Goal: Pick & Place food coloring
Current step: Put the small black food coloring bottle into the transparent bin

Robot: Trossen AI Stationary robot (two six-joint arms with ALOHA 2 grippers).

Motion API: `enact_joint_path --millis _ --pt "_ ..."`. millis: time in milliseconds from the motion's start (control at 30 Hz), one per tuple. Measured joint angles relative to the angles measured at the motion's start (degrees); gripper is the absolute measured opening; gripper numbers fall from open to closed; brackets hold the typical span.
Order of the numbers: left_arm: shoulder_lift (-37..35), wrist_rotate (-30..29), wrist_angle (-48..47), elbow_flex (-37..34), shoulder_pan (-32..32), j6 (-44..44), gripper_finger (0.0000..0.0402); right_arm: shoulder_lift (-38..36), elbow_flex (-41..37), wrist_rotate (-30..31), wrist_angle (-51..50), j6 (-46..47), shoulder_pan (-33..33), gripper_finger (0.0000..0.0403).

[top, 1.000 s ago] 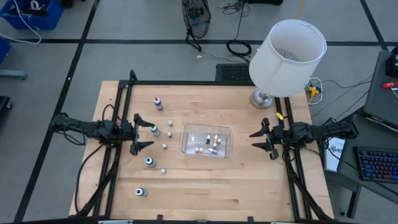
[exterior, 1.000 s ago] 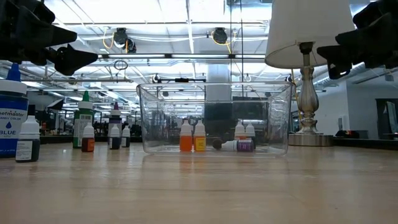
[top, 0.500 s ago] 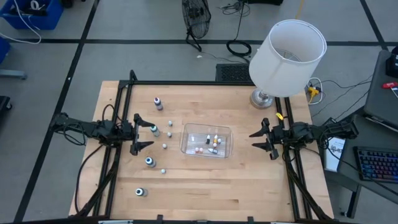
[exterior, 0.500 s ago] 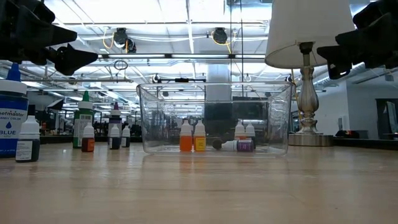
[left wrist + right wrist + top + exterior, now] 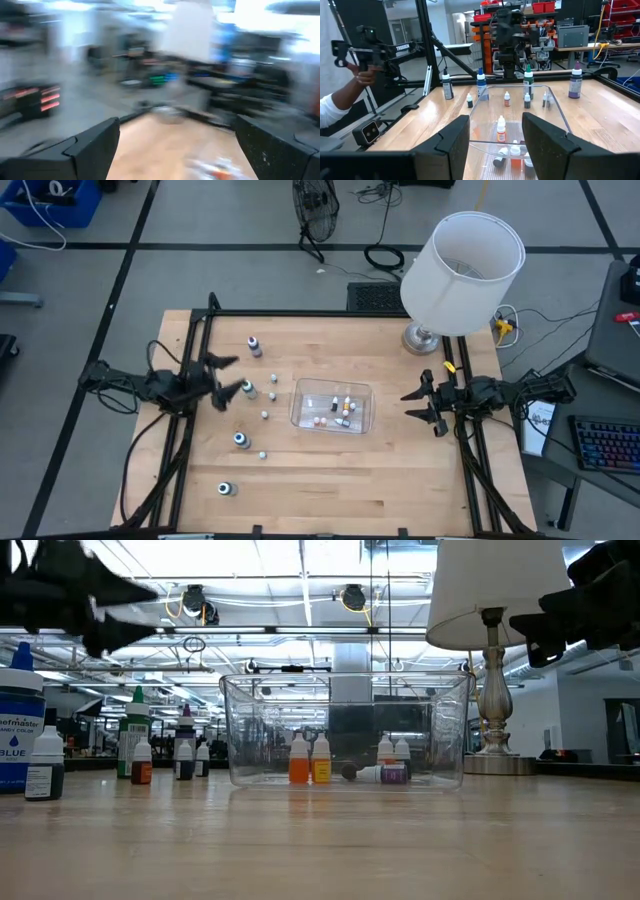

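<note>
1. Nearest you in the low view, a blue-labelled food-coloring bottle and a small white-capped dark bottle stand upright on the light wooden table.
2. Further small food-coloring bottles stand scattered on the table's left half in the high view, apart from one another, from a black-capped one near the front edge to a purple one at the back.
3. The clear rectangular plastic tub sits near the table's middle; inside it you see several tiny bottles, two orange ones upright and a dark one lying on its side.
4. The left gripper hangs above the table's left side, just beside the scattered bottles, its two dark fingers spread apart and holding nothing; its wrist view is blurred.
5. The right gripper waits over the table's right edge, well apart from the tub, fingers apart and empty, pointing at the tub.
6. A white-shaded lamp with a metal base stands at the table's far right corner.
7. Beyond the table, in the right wrist view, a person's hand and white sleeve show at the edge.
</note>
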Motion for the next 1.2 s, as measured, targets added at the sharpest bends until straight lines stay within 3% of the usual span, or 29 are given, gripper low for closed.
enact_joint_path --millis 200,367,467,567,700,833,967,1100,1200 --pt "3.3 -22.7 -3.7 0.0 0.0 -7.3 0.039 0.0 0.0 0.0 0.0 0.0 0.0 0.0169" --pt "9.6 -21.2 -4.2 3.8 1.2 -10.7 0.039 0.0 0.0 0.0 0.1 0.0 0.0 0.0169" --pt "15.9 -17.8 -11.2 12.5 3.4 -14.1 0.039 0.0 0.0 0.0 0.2 0.0 0.0 0.0169" --pt "25.0 -13.6 -27.5 25.6 7.7 -21.6 0.039 0.0 0.0 0.1 0.2 0.0 0.0 0.0169" --pt "40.2 -0.6 -52.8 44.7 16.9 -33.1 0.039 0.0 0.0 0.1 0.3 0.0 0.0 0.0169" --pt "55.7 14.8 -71.9 59.9 26.9 -33.3 0.039 0.0 0.0 0.1 0.3 0.0 0.0 0.0169" --pt "68.4 19.8 -79.9 69.1 32.5 -31.1 0.039 0.0 0.0 0.1 0.3 0.0 0.0 0.0169" --pt "78.2 29.1 -80.3 73.7 35.3 -25.2 0.039 0.0 0.0 0.1 0.3 0.0 0.0 0.0169" --pt "83.4 32.7 -78.0 74.4 35.5 -22.6 0.039 0.0 0.0 0.1 0.3 0.0 0.0 0.0169"
